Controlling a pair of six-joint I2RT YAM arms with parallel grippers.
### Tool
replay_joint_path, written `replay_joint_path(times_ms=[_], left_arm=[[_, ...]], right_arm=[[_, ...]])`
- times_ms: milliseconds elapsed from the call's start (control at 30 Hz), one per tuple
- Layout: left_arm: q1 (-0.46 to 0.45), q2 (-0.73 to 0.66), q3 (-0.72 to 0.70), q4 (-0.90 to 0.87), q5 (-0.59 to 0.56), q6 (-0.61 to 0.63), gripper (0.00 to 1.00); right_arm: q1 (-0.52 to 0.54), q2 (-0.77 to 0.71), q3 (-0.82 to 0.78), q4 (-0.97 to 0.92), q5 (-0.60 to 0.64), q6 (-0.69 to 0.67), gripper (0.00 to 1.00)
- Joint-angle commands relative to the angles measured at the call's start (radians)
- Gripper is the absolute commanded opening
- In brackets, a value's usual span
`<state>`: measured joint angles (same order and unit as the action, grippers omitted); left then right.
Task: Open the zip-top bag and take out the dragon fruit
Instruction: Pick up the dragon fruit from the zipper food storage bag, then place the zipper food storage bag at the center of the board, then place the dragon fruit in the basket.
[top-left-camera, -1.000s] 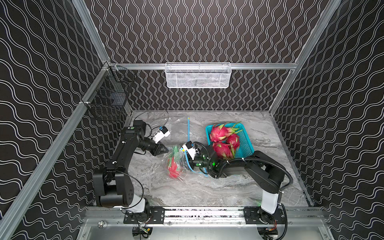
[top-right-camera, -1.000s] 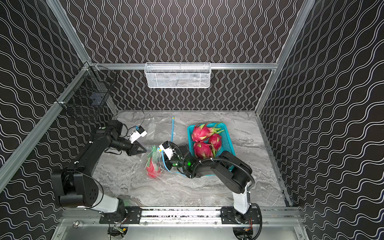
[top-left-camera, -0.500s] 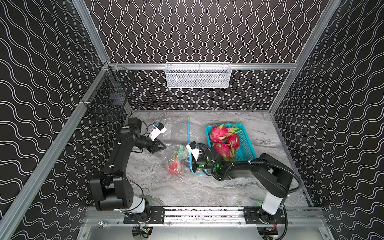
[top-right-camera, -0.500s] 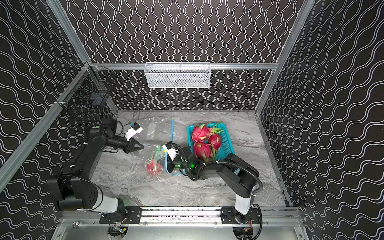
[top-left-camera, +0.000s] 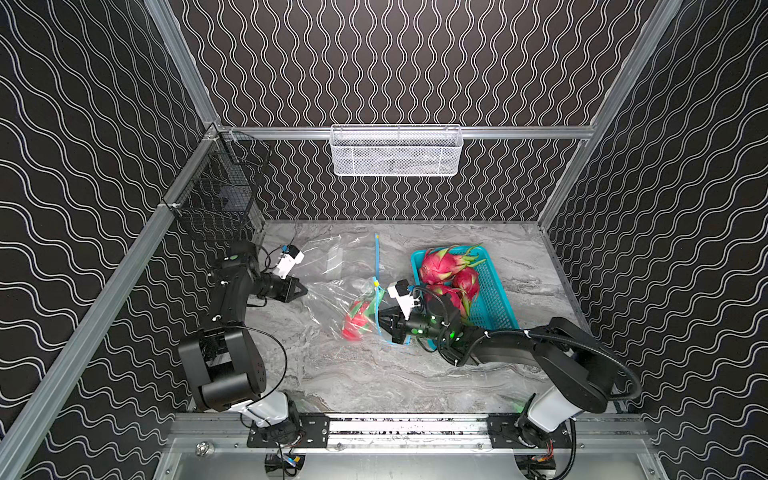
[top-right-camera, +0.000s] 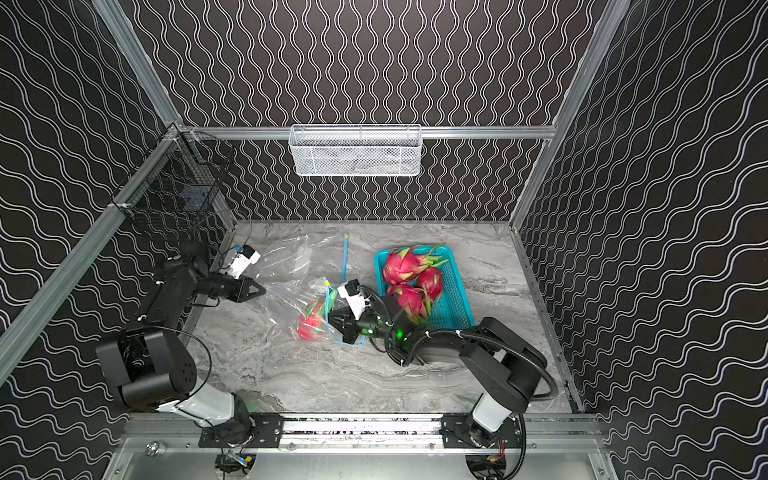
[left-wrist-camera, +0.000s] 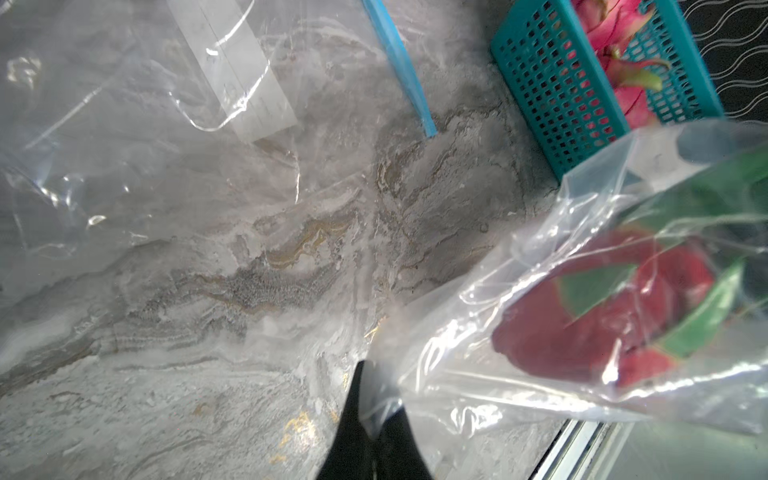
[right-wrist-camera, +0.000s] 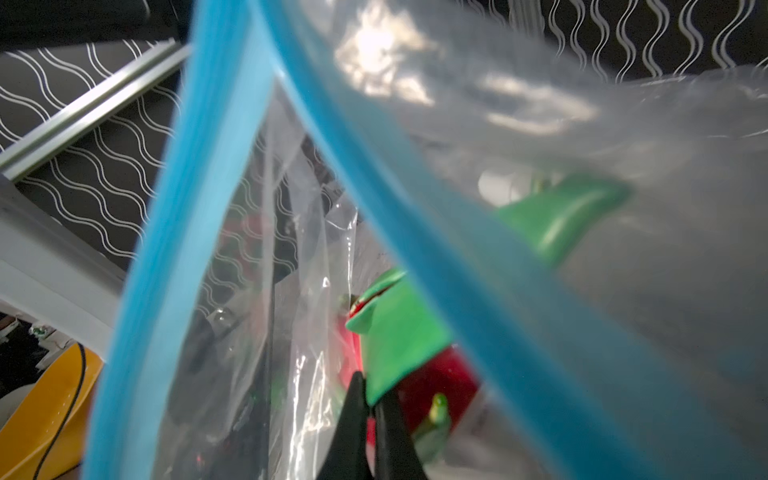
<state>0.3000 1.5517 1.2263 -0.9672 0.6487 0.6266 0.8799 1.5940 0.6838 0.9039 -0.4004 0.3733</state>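
Since a second ago the right arm has risen a little, its forearm now stretched over the table (top-left-camera: 374, 374), and the right gripper (top-left-camera: 384, 324) has closed. Reaching through the parted blue zip, its fingertips (right-wrist-camera: 357, 399) pinch a green scale of the dragon fruit (top-left-camera: 355, 326). That fruit lies inside the zip-top bag (top-left-camera: 328, 297) at mid-table, between the two grippers. A teal basket (top-left-camera: 496, 299) holding three more fruits (top-left-camera: 440, 266) stands just behind the right wrist and crowds that side. A second bag (top-left-camera: 322, 255) lies flat toward the back wall. Open marble runs from the bag to the front rail. The left gripper (top-left-camera: 304, 289) is clamped on the bag's opposite corner and points sideways from a folded arm near the left wall.
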Motion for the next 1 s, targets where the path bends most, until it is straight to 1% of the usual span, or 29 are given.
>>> replay_joint_path(times_ms=[0, 167, 367, 500, 600, 767, 867, 967], left_arm=[[0.007, 0.001, -0.025, 0.062, -0.101, 0.068, 0.00], [0.008, -0.008, -0.061, 0.059, -0.140, 0.116, 0.00], [0.007, -0.007, -0.090, 0.077, -0.180, 0.144, 0.00], [0.007, -0.007, -0.103, 0.063, -0.182, 0.169, 0.00], [0.006, -0.016, -0.120, 0.069, -0.211, 0.190, 0.00], [0.006, -0.035, -0.141, 0.088, -0.281, 0.241, 0.00], [0.006, -0.040, -0.138, 0.090, -0.286, 0.248, 0.00], [0.007, -0.038, -0.119, 0.088, -0.279, 0.236, 0.00]], right_arm=[[-0.024, -0.062, -0.011, 0.151, 0.045, 0.034, 0.00], [-0.072, -0.126, -0.036, 0.220, 0.089, 0.098, 0.00], [-0.116, -0.204, -0.074, 0.242, 0.098, 0.142, 0.00], [-0.130, -0.252, -0.086, 0.231, 0.135, 0.126, 0.00], [-0.146, -0.268, -0.085, 0.246, 0.140, 0.122, 0.00], [-0.186, -0.324, -0.063, 0.204, 0.144, 0.102, 0.00], [-0.211, -0.368, -0.051, 0.150, 0.146, 0.080, 0.00], [-0.239, -0.419, -0.044, 0.040, 0.151, 0.053, 0.00]])
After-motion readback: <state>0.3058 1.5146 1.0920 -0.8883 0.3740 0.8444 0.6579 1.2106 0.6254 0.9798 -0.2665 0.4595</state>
